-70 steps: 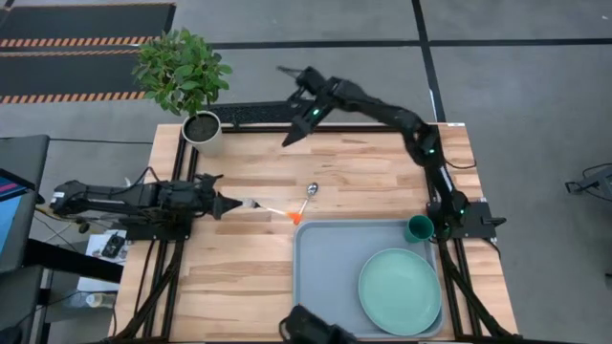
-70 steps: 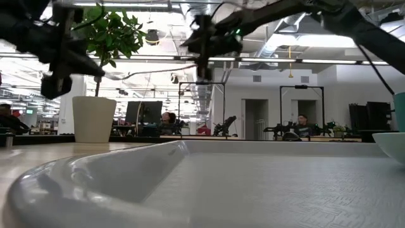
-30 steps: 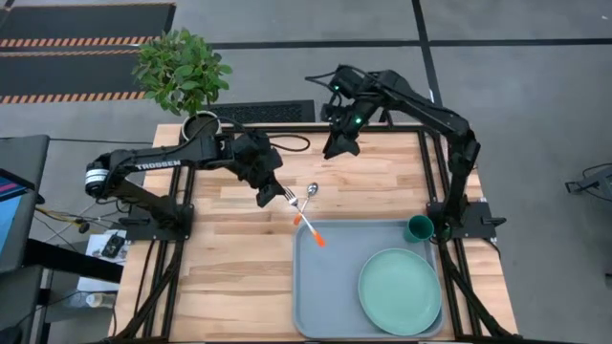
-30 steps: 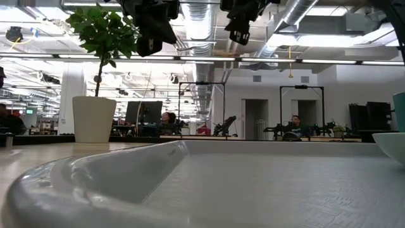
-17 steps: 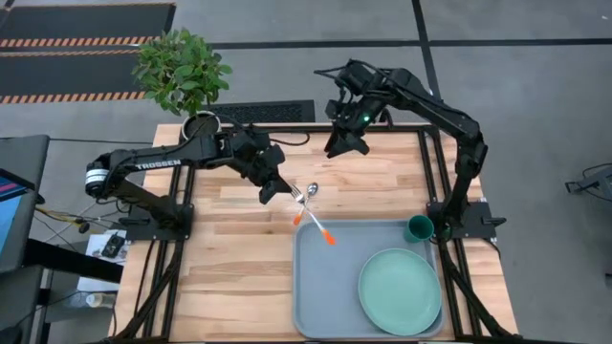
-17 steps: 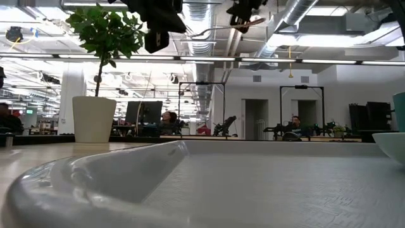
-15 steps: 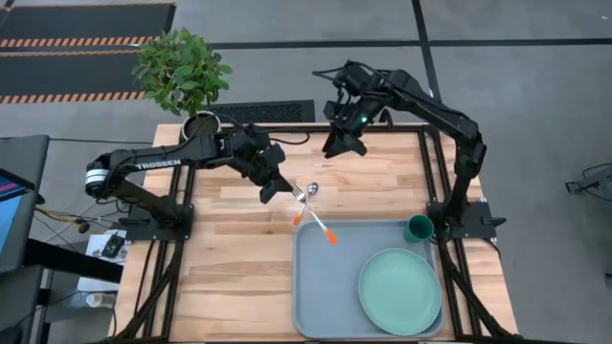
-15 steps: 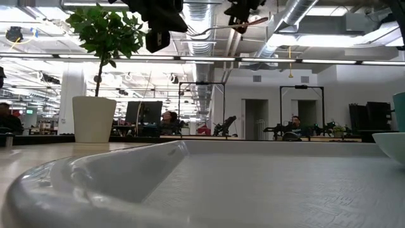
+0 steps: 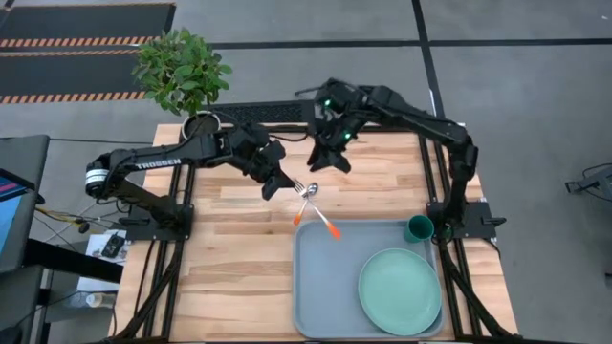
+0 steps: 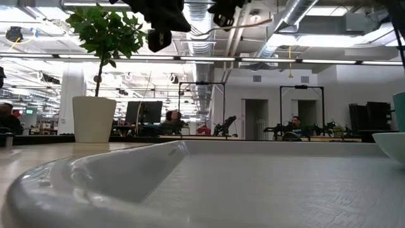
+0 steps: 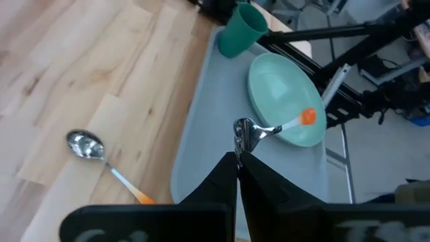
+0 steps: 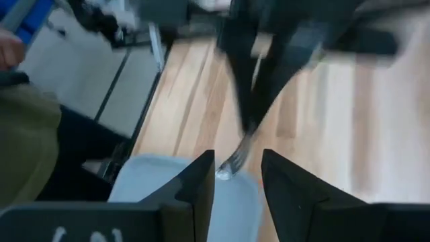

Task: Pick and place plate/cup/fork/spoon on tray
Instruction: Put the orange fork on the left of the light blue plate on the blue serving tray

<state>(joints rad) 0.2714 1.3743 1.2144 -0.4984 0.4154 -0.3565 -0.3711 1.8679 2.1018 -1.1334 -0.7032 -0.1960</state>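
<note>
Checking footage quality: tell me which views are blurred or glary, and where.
Right wrist view: motion-blurred throughout, the fork and left arm smeared. Left wrist view: crisp, with a bright glint on the spoon bowl. Low view: the near tray rim soft, ceiling lights flaring. High view: evenly lit and sharp.

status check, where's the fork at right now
Left gripper shut on the fork, raised above the tray edge. Right gripper open, hovering close. Spoon on table.

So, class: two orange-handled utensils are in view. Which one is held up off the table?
The fork: the left pincer grips it by its tines in the air. The spoon lies flat on the wood.
</note>
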